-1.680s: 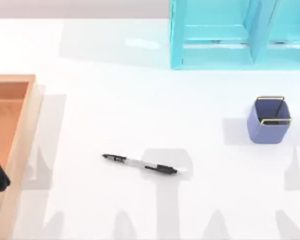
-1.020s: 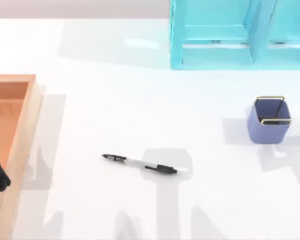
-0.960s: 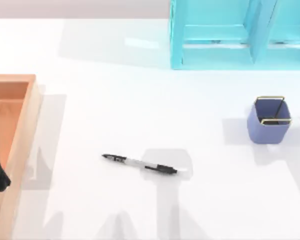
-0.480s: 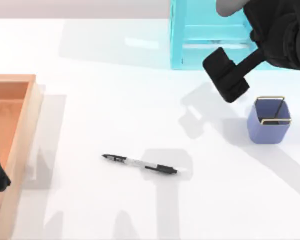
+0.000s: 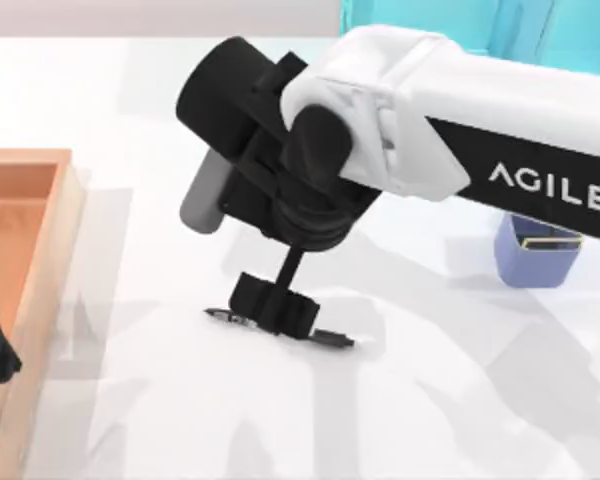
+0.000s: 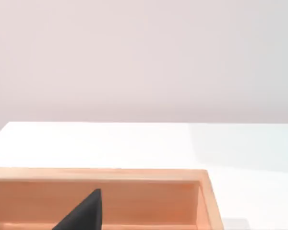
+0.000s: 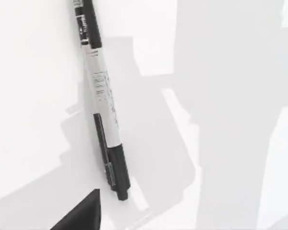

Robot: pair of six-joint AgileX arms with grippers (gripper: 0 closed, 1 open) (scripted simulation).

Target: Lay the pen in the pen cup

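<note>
Pen (image 5: 332,339) lies flat on table under right pincer (image 5: 272,305).

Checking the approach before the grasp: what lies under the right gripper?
Under the right gripper lies the slim clear-barrelled pen with black ends, flat on the white table. From above, its middle is covered by the gripper; both ends stick out.

silvery-white and black pen (image 7: 102,98), blue-violet pen cup (image 5: 536,258) rimmed in gold
white table (image 5: 160,90), orange-brown tray (image 5: 42,290), turquoise shelf (image 5: 550,30), black-and-white right arm (image 5: 420,130)
</note>
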